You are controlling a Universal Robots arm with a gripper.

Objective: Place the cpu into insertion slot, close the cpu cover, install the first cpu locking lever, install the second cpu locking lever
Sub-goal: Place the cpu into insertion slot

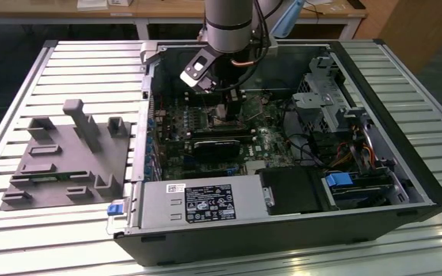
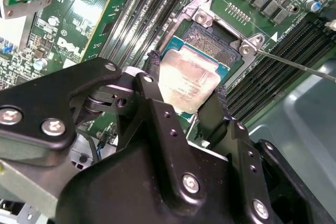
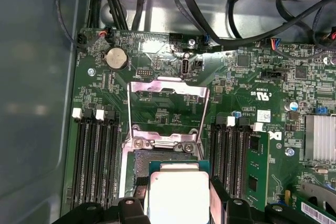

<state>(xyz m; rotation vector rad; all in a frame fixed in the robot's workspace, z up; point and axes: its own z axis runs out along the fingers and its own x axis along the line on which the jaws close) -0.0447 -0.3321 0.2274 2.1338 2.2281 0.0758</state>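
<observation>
Gripper [image 2: 186,76]: clamped on cpu [image 2: 190,83] edges, poised over insertion slot [image 2: 212,38]. Cpu cover [image 3: 168,88]: swung open. Handling: level, corners squared to slot, held still, no force.

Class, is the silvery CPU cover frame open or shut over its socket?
Open: the square silvery cover frame is folded back off the dark-centred socket, green board showing through its window.
</observation>
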